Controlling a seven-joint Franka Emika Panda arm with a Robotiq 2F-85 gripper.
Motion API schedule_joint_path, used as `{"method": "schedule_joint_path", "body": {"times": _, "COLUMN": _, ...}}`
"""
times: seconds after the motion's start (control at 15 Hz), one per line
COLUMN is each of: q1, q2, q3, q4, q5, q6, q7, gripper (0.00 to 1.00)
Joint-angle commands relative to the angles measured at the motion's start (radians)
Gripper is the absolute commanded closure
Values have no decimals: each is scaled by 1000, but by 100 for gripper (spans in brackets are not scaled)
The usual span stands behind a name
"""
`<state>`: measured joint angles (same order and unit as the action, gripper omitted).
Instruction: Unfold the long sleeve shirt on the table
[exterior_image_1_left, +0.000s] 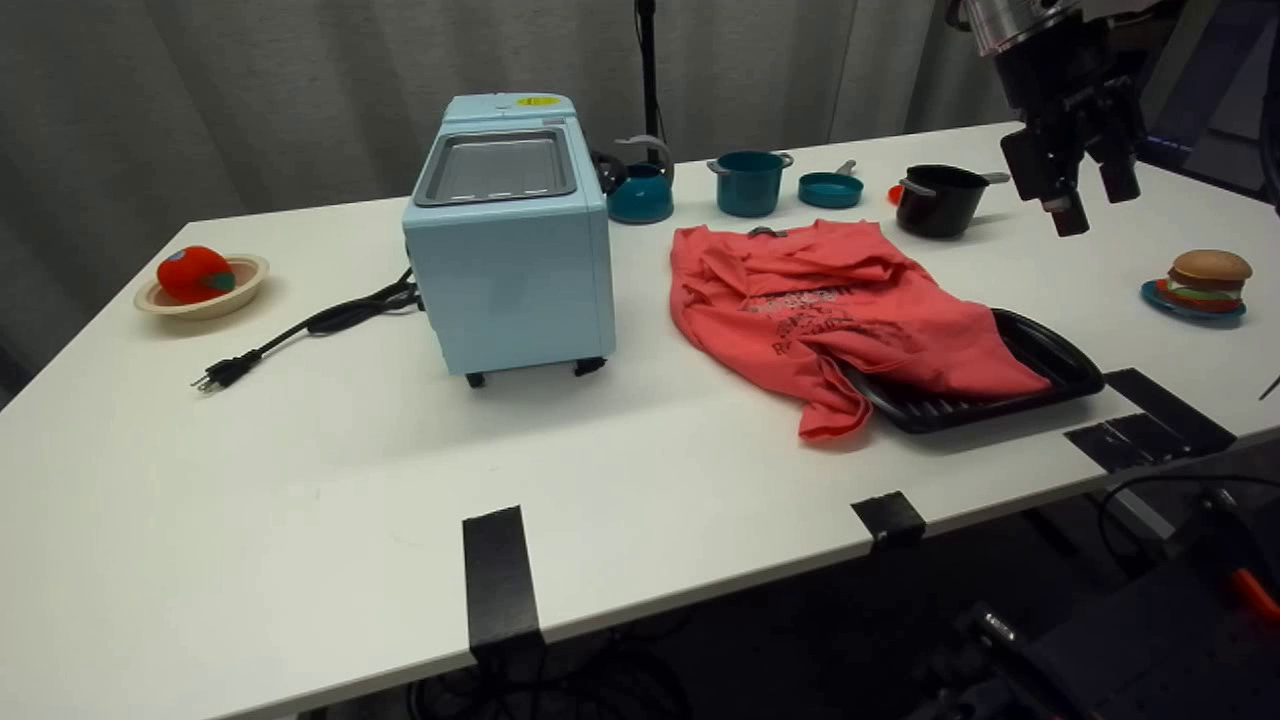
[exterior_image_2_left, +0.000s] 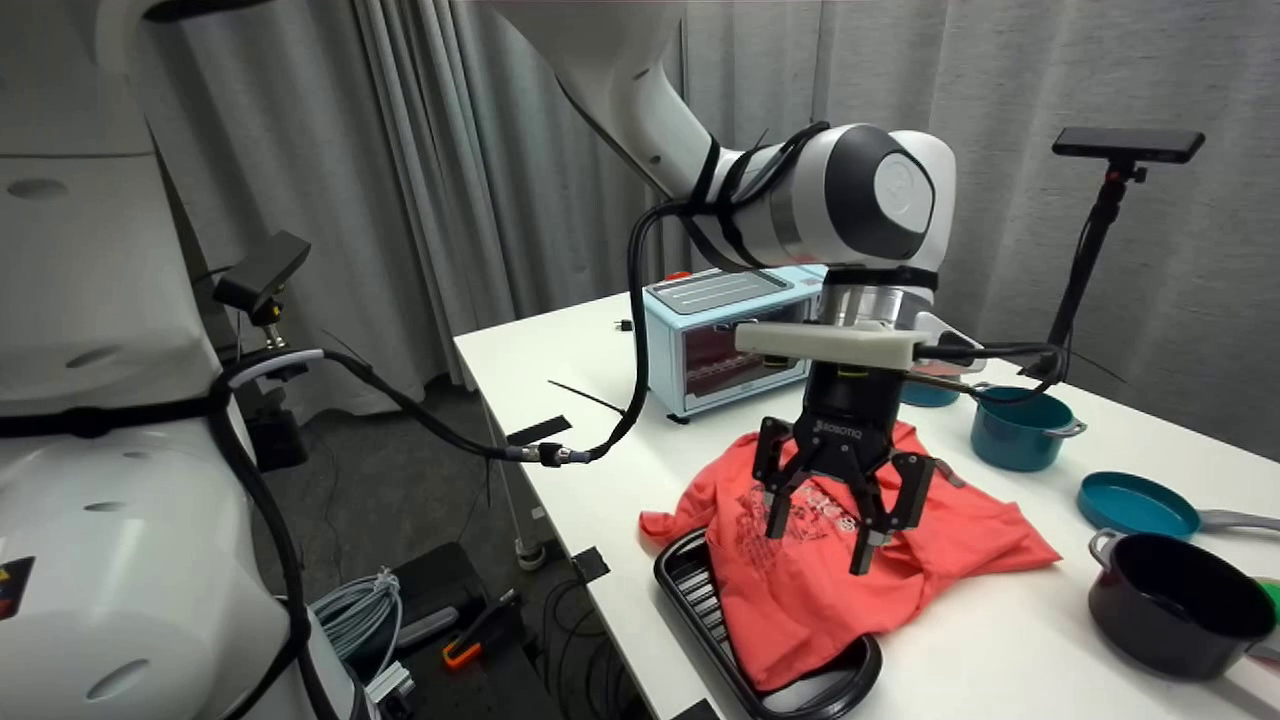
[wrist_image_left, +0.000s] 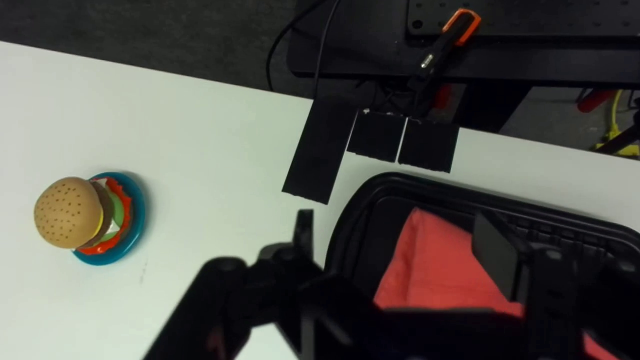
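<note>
The coral-red long sleeve shirt (exterior_image_1_left: 920, 320) lies bunched and creased on the white table (exterior_image_1_left: 330, 500), its dark chest print facing up. One part of the shirt (exterior_image_2_left: 780, 610) drapes into a black ribbed tray, and a crumpled end hangs beside the tray's rim. My gripper (exterior_image_2_left: 820, 535) hangs above the shirt with its jaws spread apart and no cloth between them. In an exterior view the gripper (exterior_image_1_left: 1096, 200) is well clear of the tabletop. Looking down from the wrist, a corner of the shirt (wrist_image_left: 440, 265) shows below the open gripper (wrist_image_left: 398, 240).
The black tray (exterior_image_1_left: 1060, 365) sits near the table's front edge by black tape strips (exterior_image_1_left: 1150, 430). A light blue toaster oven (exterior_image_1_left: 510, 270) stands beside the shirt. Behind are a teal pot (exterior_image_1_left: 748, 185), a teal pan (exterior_image_2_left: 1140, 503) and a black pot (exterior_image_2_left: 1180, 610). A toy burger (wrist_image_left: 75, 212) lies off to one side.
</note>
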<state>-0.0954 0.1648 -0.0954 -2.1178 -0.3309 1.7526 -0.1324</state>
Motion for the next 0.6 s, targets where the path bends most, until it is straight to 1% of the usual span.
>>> {"method": "schedule_joint_path", "body": {"times": 0.0, "q1": 0, "q2": -33, "q3": 11, "q4": -11, "q5": 34, "q6": 100, "q7": -7, "gripper": 0}}
{"method": "schedule_joint_path", "body": {"times": 0.27, "q1": 0, "q2": -1, "q3": 26, "q4": 5, "q5": 87, "q6": 314, "q7": -26, "gripper": 0}}
{"method": "schedule_joint_path", "body": {"times": 0.53, "q1": 5, "q2": 76, "q3": 53, "q4": 37, "q5": 182, "q6": 543, "q7": -45, "gripper": 0}}
